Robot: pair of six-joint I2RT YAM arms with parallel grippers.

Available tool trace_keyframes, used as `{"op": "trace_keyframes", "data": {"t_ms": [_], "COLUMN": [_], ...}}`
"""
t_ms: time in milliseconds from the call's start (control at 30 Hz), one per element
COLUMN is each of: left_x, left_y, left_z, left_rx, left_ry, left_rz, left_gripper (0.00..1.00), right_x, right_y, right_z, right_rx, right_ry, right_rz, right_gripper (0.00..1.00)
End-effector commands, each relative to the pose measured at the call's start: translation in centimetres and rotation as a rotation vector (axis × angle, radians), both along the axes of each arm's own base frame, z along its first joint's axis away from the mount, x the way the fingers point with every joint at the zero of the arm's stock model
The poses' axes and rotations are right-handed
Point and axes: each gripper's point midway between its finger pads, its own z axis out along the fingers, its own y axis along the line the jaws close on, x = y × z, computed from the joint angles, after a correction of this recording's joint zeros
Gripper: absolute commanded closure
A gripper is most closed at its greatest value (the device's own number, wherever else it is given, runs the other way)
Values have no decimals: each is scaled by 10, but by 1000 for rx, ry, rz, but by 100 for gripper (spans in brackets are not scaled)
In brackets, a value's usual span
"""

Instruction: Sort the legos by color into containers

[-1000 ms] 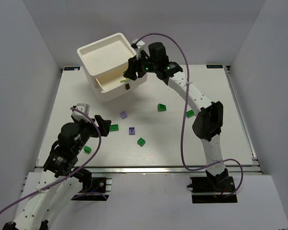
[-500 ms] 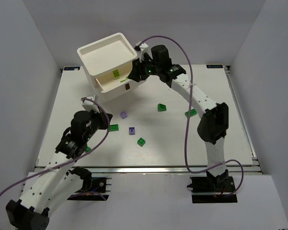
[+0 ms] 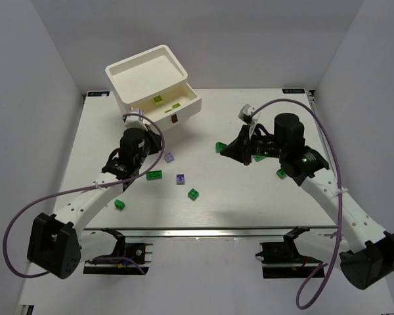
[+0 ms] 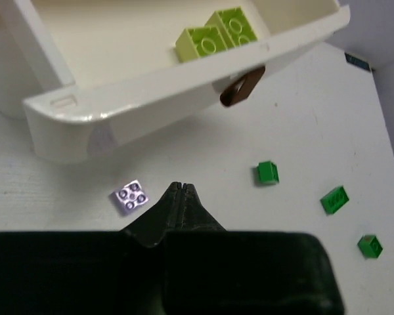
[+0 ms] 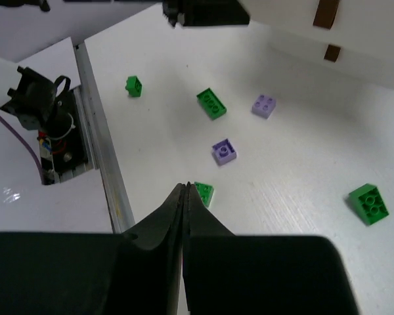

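Observation:
The white drawer unit (image 3: 144, 77) stands at the back left with one drawer (image 3: 184, 108) pulled out. Two yellow-green legos (image 4: 218, 33) lie in it, behind its brown handle (image 4: 242, 86). My left gripper (image 3: 156, 138) (image 4: 178, 187) is shut and empty just in front of that drawer, with a purple lego (image 4: 131, 196) (image 3: 169, 157) beside its tip. My right gripper (image 3: 226, 151) (image 5: 187, 186) hovers shut and empty over mid-table, next to a green lego (image 3: 220, 147). A second purple lego (image 3: 180, 178) (image 5: 224, 151) and green legos (image 3: 155, 174) (image 3: 194, 193) (image 3: 119, 205) lie loose.
Another green lego (image 3: 282, 173) lies partly under my right arm. The purple cables loop beside both arms. The metal rail (image 5: 102, 151) runs along the table's near edge. Another brown handle (image 5: 329, 51) shows on the unit's lower front.
My right gripper left the open drawer, swung back to mid-table and shut. A yellow-green lego now lies in the drawer. My left gripper moved up toward the drawer and shut.

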Motion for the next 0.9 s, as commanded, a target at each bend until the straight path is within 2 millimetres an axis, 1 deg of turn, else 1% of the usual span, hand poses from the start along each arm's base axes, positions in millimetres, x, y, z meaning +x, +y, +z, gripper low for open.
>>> {"op": "trace_keyframes", "data": {"t_ms": [0, 67, 100, 133, 167, 200, 233, 267, 300, 333, 367, 400, 433, 600, 633, 667, 867], "left_x": [26, 37, 42, 47, 54, 60, 65, 68, 73, 76, 80, 84, 88, 101, 103, 106, 122], "left_y": [-3, -7, -8, -9, -10, -11, -8, -12, -13, -13, -11, -11, -11, -6, -6, -7, -7], "left_z": [42, 43, 44, 44, 35, 43, 44, 44, 42, 42, 45, 40, 43, 43, 41, 45, 49], "left_rx": [-83, -99, -98, -91, -62, -59, -46, -34, -23, -17, -8, 6, 14, 76, 85, 93, 143], "left_ry": [-139, -162, -168, -172, -160, -174, -178, -188, -190, -196, -211, -207, -214, -229, -227, -239, -252], "left_rz": [74, 85, 89, 94, 95, 104, 127, 124, 126, 134, 148, 152, 160, 214, 217, 215, 238], "left_gripper": [95, 94, 94, 94, 94, 94, 94, 94, 94, 94, 94, 94, 94, 93, 93, 93, 92], "right_x": [-10, -11, -10, -8, -10, -10, -9, -11, -13, -15, -17, -18, -19, -15, -15, -16, -15], "right_y": [-7, -10, -11, -13, -14, -15, -17, -17, -18, -18, -19, -20, -20, -23, -22, -22, -23], "right_z": [-4, -9, -21, -26, -29, -32, -36, -38, -37, -41, -39, -39, -39, -42, -43, -44, -45], "right_rx": [21, 32, 32, 32, 31, 25, 14, 14, 18, 19, 27, 29, 28, 11, 10, 9, 2], "right_ry": [-68, -76, -68, -64, -65, -65, -58, -57, -63, -64, -75, -84, -84, -96, -95, -89, -92], "right_rz": [35, 22, 21, 13, 22, 22, 16, 24, 29, 35, 39, 40, 40, 26, 29, 33, 28], "right_gripper": [100, 100, 100, 100, 100, 100, 100, 100, 100, 100, 100, 100, 100, 100, 100, 100, 100]}}
